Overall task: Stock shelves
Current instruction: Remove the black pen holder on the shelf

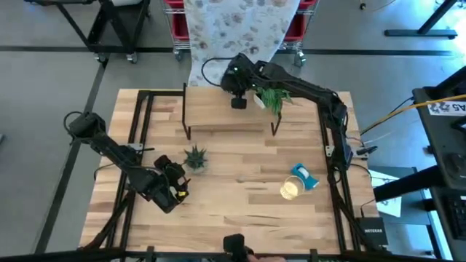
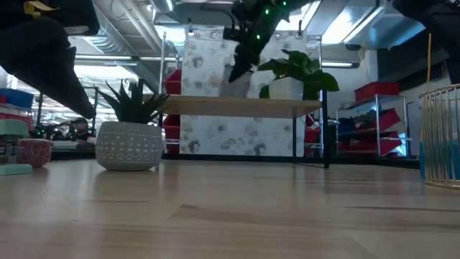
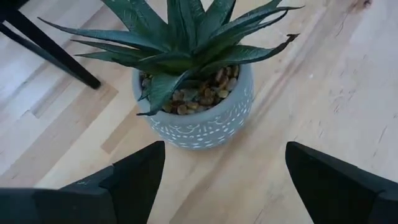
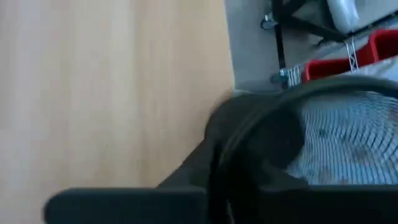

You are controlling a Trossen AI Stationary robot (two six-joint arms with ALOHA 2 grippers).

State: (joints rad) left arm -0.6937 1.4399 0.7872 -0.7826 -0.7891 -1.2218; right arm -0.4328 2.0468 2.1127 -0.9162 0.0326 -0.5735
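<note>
The shelves (image 1: 229,116) stand at the table's far middle; a leafy plant in a white pot (image 2: 296,78) sits on their top plank (image 2: 241,106). My right gripper (image 1: 239,100) reaches over that plank from the right, shut on a dark mesh cup (image 2: 234,85) beside the plant. A spiky succulent in a grey patterned pot (image 3: 199,115) stands on the table at left of centre (image 1: 195,157). My left gripper (image 3: 233,186) is open just on the near-left side of it, with the pot ahead of the fingers and not between them. My right gripper comes down at a slant from above onto the mesh cup's upper part (image 2: 238,72). The cup's rim (image 4: 292,102) and mesh wall fill the right half of the wrist view and hide the fingers, so the kind of hold cannot be told. The cup's lower end is at the plank top, slightly tilted.
A gold wire basket (image 1: 290,189) with a blue item (image 1: 304,177) beside it lies at the table's near right. Black rails (image 1: 138,124) run along the table's left and right sides. Bare wood lies between the succulent and the basket.
</note>
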